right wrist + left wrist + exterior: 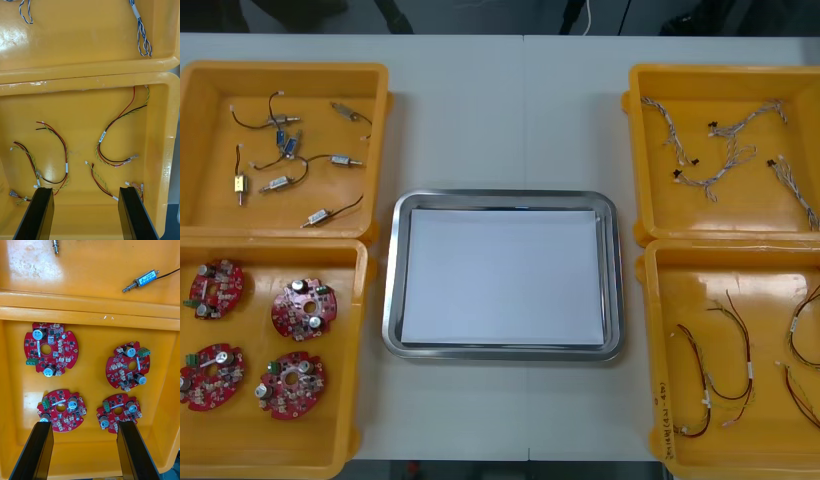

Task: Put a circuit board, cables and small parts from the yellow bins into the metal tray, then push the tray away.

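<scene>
The metal tray, white inside, lies at the table's middle with nothing in it. Several round red circuit boards lie in the near left yellow bin. My left gripper hovers open over them, its fingers beside the two nearest boards. My right gripper hangs open above the near right bin, over red and yellow cables. Nothing is held between either pair of fingers.
The far left bin holds small metal parts with black leads, one of which lies beyond the boards. Twisted blue and white cables lie in the far right bin. Bare table surrounds the tray.
</scene>
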Action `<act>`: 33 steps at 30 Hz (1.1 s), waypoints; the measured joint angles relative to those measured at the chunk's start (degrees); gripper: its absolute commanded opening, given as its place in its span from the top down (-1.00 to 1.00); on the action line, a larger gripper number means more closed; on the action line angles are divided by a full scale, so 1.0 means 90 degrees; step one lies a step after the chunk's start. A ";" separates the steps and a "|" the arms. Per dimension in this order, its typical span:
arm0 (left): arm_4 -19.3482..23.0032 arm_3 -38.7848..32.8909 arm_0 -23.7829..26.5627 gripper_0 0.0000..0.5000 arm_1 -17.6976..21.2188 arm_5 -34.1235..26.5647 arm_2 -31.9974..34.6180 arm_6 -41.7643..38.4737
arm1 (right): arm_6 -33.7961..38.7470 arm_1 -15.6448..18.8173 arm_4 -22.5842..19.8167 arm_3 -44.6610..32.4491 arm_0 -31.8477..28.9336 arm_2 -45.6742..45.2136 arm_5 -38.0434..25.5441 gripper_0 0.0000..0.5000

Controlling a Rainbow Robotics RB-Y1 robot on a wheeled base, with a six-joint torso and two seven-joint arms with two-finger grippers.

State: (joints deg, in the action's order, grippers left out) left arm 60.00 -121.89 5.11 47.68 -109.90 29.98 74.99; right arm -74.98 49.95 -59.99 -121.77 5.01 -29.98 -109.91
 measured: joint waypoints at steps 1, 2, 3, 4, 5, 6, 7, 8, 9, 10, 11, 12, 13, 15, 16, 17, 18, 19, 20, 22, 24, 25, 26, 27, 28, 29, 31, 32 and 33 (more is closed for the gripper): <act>0.0000 0.0000 0.0000 -1.00 0.0000 0.0000 0.0000 0.0000 | 0.0000 0.0000 0.0000 0.0000 0.0001 0.0000 0.0000 -1.00; 0.0000 0.0000 0.0000 -1.00 0.0000 0.0000 0.0000 0.0000 | 0.0000 0.0000 0.0001 0.0000 0.0004 0.0000 0.0002 -1.00; 0.0000 0.0000 0.0000 -1.00 0.0000 0.0000 0.0000 0.0000 | 0.0000 0.0000 0.0002 0.0000 0.0007 0.0000 0.0004 -1.00; 0.0000 0.0000 0.0000 -1.00 0.0000 0.0000 0.0000 0.0000 | 0.0000 0.0000 0.0010 0.0000 0.0008 0.0001 0.0007 -1.00; 0.0000 0.0000 0.0000 -1.00 0.0000 0.0000 0.0000 0.0000 | 0.0000 0.0000 0.0029 -0.0001 0.0008 0.0003 0.0009 -1.00; 0.0000 0.0000 0.0000 -1.00 0.0000 0.0000 0.0000 0.0000 | 0.0000 0.0000 0.0058 -0.0002 0.0008 0.0009 0.0009 -1.00; 0.0000 0.0000 0.0000 -1.00 0.0000 0.0000 0.0000 0.0000 | 0.0000 0.0000 0.0092 -0.0003 0.0008 0.0018 0.0010 -1.00; 0.0000 0.0007 -0.0006 -1.00 -0.0006 0.0000 -0.0005 0.0000 | 0.0000 0.0000 0.0139 -0.0005 0.0008 0.0034 0.0010 -1.00; 0.0000 0.0036 -0.0031 -1.00 -0.0026 0.0000 -0.0031 0.0000 | 0.0000 0.0000 0.0193 -0.0008 0.0008 0.0056 0.0012 -1.00; 0.0000 0.0080 -0.0062 -1.00 -0.0050 0.0000 -0.0074 0.0000 | 0.0000 0.0000 0.0239 -0.0008 0.0008 0.0082 0.0012 -1.00; -0.0001 0.0125 -0.0086 -1.00 -0.0075 0.0000 -0.0118 0.0000 | 0.0000 -0.0001 0.0270 -0.0010 0.0009 0.0108 0.0013 -1.00; -0.0004 0.0164 -0.0099 -1.00 -0.0088 0.0000 -0.0153 0.0000 | 0.0000 -0.0003 0.0290 -0.0010 0.0009 0.0138 0.0013 -1.00; -0.0010 0.0192 -0.0099 -1.00 -0.0094 0.0000 -0.0182 0.0000 | 0.0000 -0.0003 0.0308 -0.0010 0.0009 0.0167 0.0013 -1.00; -0.0030 0.0208 -0.0099 -1.00 -0.0094 0.0000 -0.0225 0.0000 | 0.0000 -0.0016 0.0360 -0.0010 0.0008 0.0237 0.0013 -1.00; -0.0042 0.0209 -0.0099 -1.00 -0.0094 0.0000 -0.0240 0.0000 | 0.0000 -0.0031 0.0380 -0.0010 0.0008 0.0274 0.0014 -1.00; -0.0050 0.0210 -0.0099 -1.00 -0.0094 0.0000 -0.0247 0.0000 | 0.0000 -0.0053 0.0397 -0.0010 0.0006 0.0307 0.0015 -1.00; -0.0056 0.0210 -0.0099 -1.00 -0.0094 0.0000 -0.0253 0.0000 | 0.0000 -0.0083 0.0405 -0.0010 0.0003 0.0331 0.0017 -1.00; -0.0066 0.0210 -0.0099 -1.00 -0.0094 0.0000 -0.0259 0.0000 | 0.0000 -0.0127 0.0408 -0.0010 0.0001 0.0345 0.0020 -1.00; -0.0078 0.0210 -0.0099 -1.00 -0.0094 0.0000 -0.0265 0.0000 | 0.0001 -0.0182 0.0412 -0.0010 0.0001 0.0352 0.0024 -1.00; -0.0113 0.0210 -0.0099 -1.00 -0.0094 0.0000 -0.0275 -0.0001 | 0.0003 -0.0317 0.0422 -0.0012 0.0000 0.0363 0.0037 -1.00; -0.0154 0.0211 -0.0099 -1.00 -0.0094 0.0001 -0.0295 -0.0001 | 0.0009 -0.0463 0.0447 -0.0029 -0.0006 0.0372 0.0047 -1.00; -0.0169 0.0212 -0.0099 -1.00 -0.0094 0.0003 -0.0309 -0.0002 | 0.0016 -0.0530 0.0475 -0.0051 -0.0016 0.0377 0.0047 -1.00; -0.0184 0.0213 -0.0099 -1.00 -0.0094 0.0007 -0.0323 -0.0003 | 0.0024 -0.0598 0.0509 -0.0088 -0.0033 0.0384 0.0053 -1.00; -0.0202 0.0214 -0.0099 -1.00 -0.0094 0.0022 -0.0335 -0.0003 | 0.0025 -0.0662 0.0539 -0.0137 -0.0065 0.0398 0.0076 -1.00; -0.0218 0.0215 -0.0103 -1.00 -0.0094 0.0062 -0.0342 -0.0005 | 0.0027 -0.0718 0.0569 -0.0201 -0.0115 0.0415 0.0135 -1.00; -0.0231 0.0216 -0.0115 -1.00 -0.0093 0.0125 -0.0348 -0.0005 | 0.0034 -0.0768 0.0599 -0.0271 -0.0177 0.0430 0.0214 -1.00; -0.0264 0.0216 -0.0174 -1.00 -0.0091 0.0305 -0.0367 -0.0007 | 0.0081 -0.0862 0.0639 -0.0393 -0.0314 0.0465 0.0328 -1.00; -0.0286 0.0216 -0.0222 -1.00 -0.0090 0.0401 -0.0374 -0.0007 | 0.0103 -0.0908 0.0658 -0.0447 -0.0377 0.0480 0.0353 -1.00; -0.0310 0.0217 -0.0279 -1.00 -0.0089 0.0496 -0.0383 -0.0008 | 0.0114 -0.0959 0.0674 -0.0487 -0.0435 0.0492 0.0357 -1.00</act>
State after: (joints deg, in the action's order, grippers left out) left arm 57.21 -119.94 2.60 46.88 -105.44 26.54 74.92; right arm -73.95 41.32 -53.93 -126.16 1.09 -25.56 -106.70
